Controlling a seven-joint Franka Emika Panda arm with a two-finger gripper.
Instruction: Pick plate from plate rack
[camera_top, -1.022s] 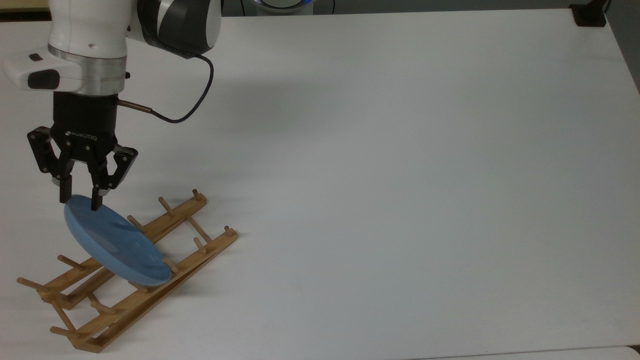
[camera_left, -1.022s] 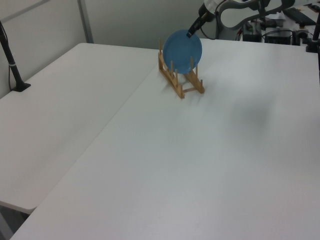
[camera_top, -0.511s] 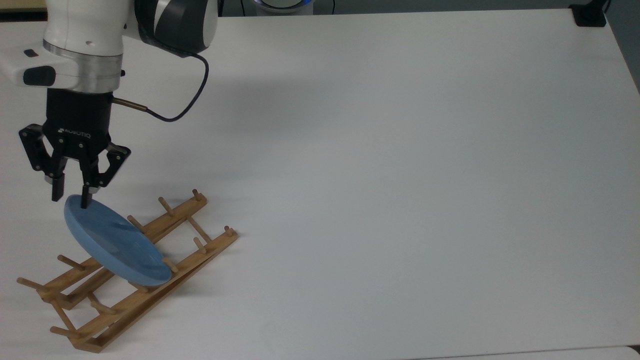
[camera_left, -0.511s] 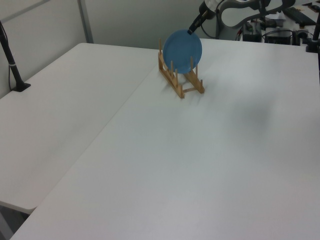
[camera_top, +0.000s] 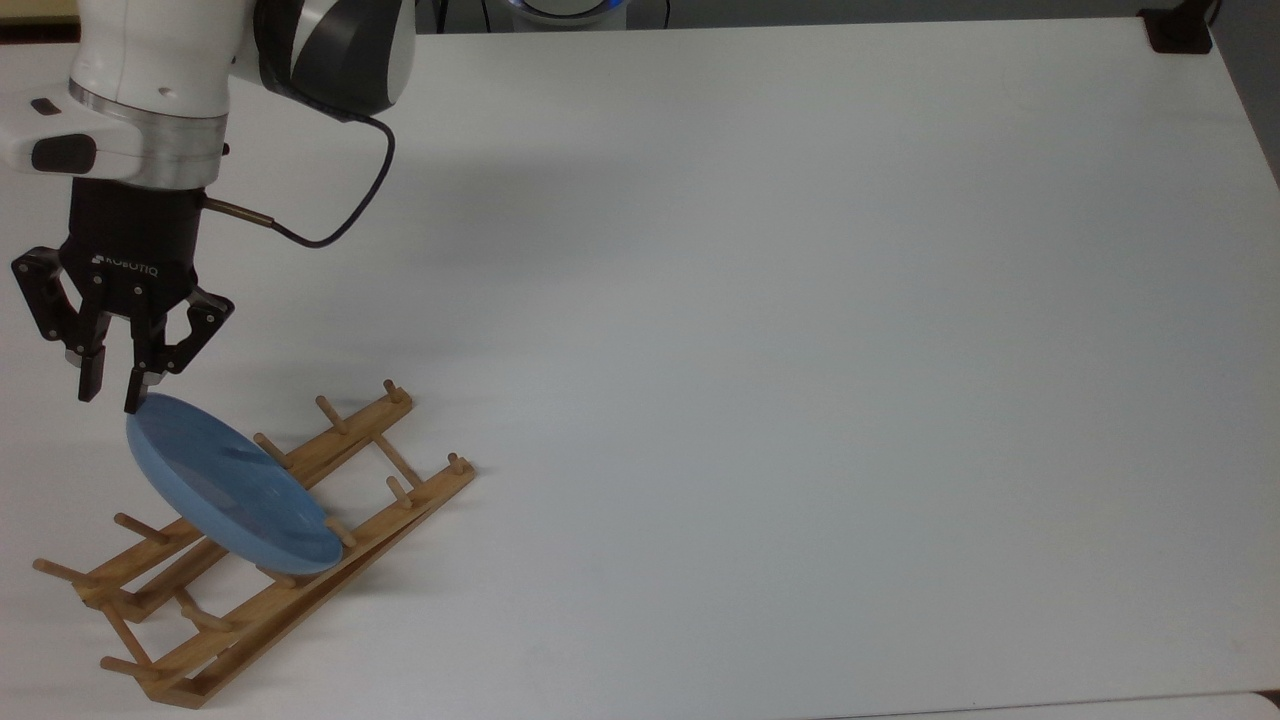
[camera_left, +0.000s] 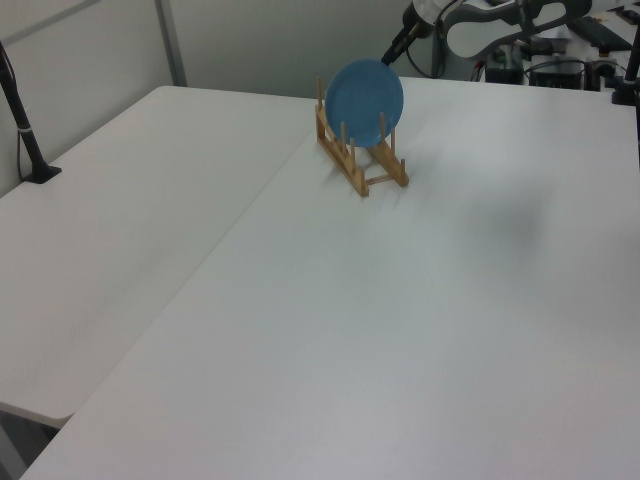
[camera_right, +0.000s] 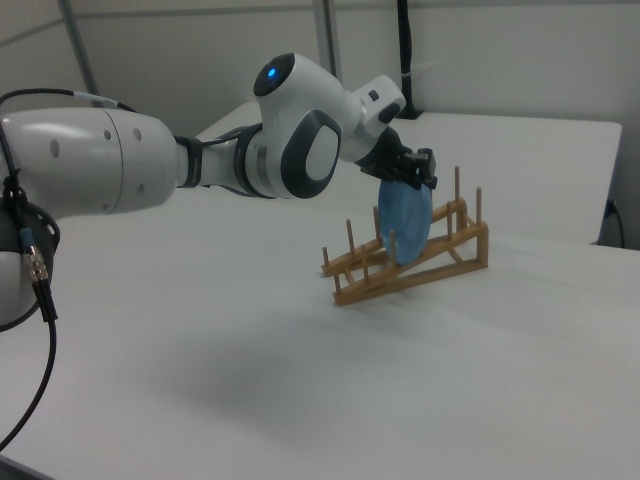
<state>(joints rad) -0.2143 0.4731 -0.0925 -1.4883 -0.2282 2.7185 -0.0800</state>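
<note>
The claw (camera_top: 105, 393) hangs at the near-left part of the top view, its two black fingers a narrow gap apart and gripping nothing, tips just above the plate's upper rim; whether one tip grazes that rim is hard to say; the white, smooth worktop (camera_top: 800, 350) is the largest thing here, matt and flat, bare across its whole middle and the top view's right, so room for moving is wide on that side; the arm (camera_right: 200, 160), glossy white with dark grey joints, reaches in from the right view's left; the plate rack (camera_top: 300, 560), two light-brown wooden rails with crossbars and upright dowel pegs, lies slantwise near the worktop's corner at the top view's lower left; the plate (camera_top: 225, 485), a round, shallow, glossy light-blue dish, stands on edge between the pegs, leaning, about midway along the rack.
</note>
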